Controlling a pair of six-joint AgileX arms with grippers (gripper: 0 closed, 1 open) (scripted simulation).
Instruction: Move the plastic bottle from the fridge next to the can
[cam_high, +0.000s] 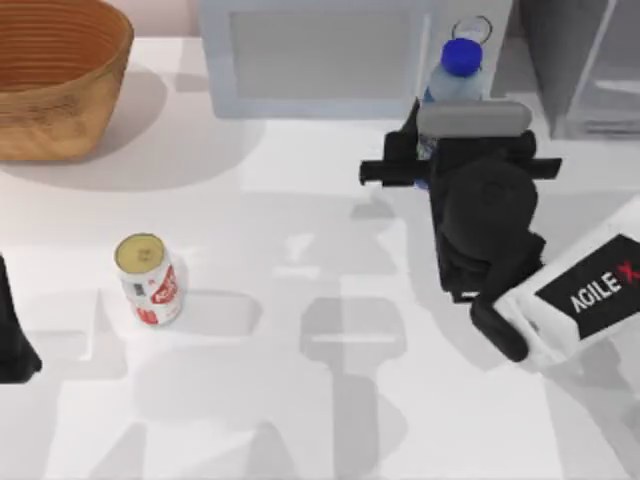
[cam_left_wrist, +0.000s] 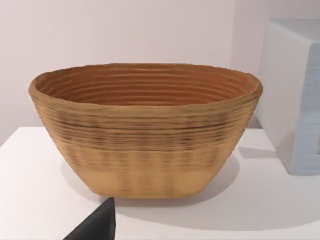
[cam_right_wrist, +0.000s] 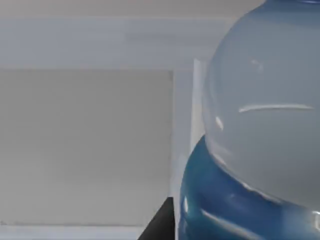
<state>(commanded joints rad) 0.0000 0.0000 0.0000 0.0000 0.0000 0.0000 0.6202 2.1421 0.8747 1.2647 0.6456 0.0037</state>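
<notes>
A white table (cam_high: 300, 400) carries everything. The can (cam_high: 148, 278) stands at nine o'clock, a woven basket (cam_high: 55, 75) at eleven, a microwave (cam_high: 320, 55) at twelve, and the fridge (cam_high: 585, 65) at one.

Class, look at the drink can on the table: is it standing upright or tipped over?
Upright. In the top view the can shows its round gold top facing the camera, with the red and white label below it.

The top view looks down at a slant on the table (cam_high: 330, 400). The left wrist view faces the basket (cam_left_wrist: 145, 130) level and near. The right wrist view sits tight against the plastic bottle (cam_right_wrist: 260, 125), shared with the top view's upper right.
</notes>
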